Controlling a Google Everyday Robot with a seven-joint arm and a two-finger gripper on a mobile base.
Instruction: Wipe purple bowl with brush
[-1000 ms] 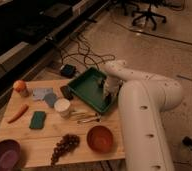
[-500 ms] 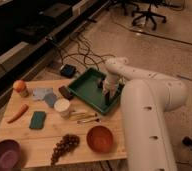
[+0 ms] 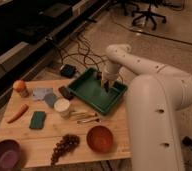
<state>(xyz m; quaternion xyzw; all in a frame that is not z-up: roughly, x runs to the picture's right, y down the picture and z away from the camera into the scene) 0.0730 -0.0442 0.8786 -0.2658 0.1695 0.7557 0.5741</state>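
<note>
The purple bowl [image 3: 4, 155] sits at the near left corner of the wooden table, dark outside and lighter violet inside. My gripper [image 3: 107, 86] hangs far from it, pointing down into the green tray [image 3: 89, 95] near the tray's far right rim. I cannot make out the brush. Only a dark tip shows at the gripper, so I cannot tell whether anything is held.
On the wooden table [image 3: 44, 135] are an orange-brown bowl [image 3: 100, 138], dark grapes [image 3: 64, 145], pale wooden utensils [image 3: 84, 116], a white cup [image 3: 62, 106], a black block [image 3: 65, 92], a green sponge [image 3: 37, 120], a carrot [image 3: 17, 113], an orange bottle [image 3: 21, 88] and a blue cloth [image 3: 45, 95]. Cables lie on the floor behind.
The gripper has shifted a little toward the far side of the green tray. The things on the table have not moved.
</note>
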